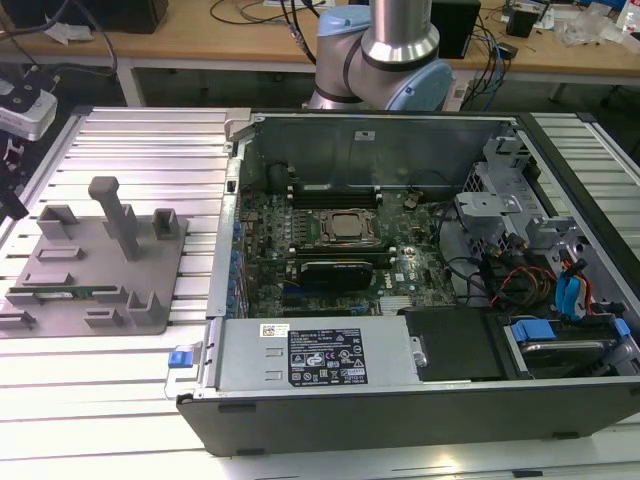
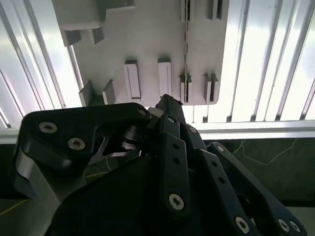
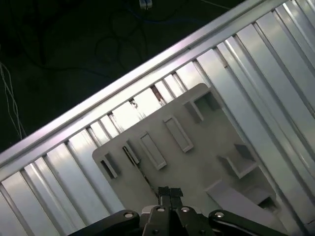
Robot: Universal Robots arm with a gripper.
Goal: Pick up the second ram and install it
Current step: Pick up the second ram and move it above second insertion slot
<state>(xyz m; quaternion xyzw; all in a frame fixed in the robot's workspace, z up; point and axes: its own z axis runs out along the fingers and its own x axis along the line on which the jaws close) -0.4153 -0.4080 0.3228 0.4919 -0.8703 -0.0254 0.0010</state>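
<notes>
The ram stick [image 1: 65,293] is not yet picked up. In the exterior view it sits in the lower left of the frame, standing on edge in the low clips along the near edge of the grey tray [image 1: 90,262]. Its long axis runs from that view's left to its right, roughly parallel to the front wall of the open computer case [image 1: 400,405] at centre frame. The motherboard [image 1: 330,235] with its long black slots is well apart from the stick, off to the exterior view's right inside the case. The arm [image 1: 400,40] rises out of the top centre of the frame.

In the first wrist view the gripper [image 3: 170,191] looks down on the tray from well above it. Its two fingertips appear pressed together with nothing between them, so it reads as closed and empty.

In the second wrist view the stick [image 2: 186,49] shows edge-on as a thin dark line between paired clips. It lies beyond the fingertips [image 2: 167,103] and a little to one side of them, and its length runs straight away from the gripper. The fingers are therefore not yet centred over the stick, nor spread to take its thin faces.
</notes>
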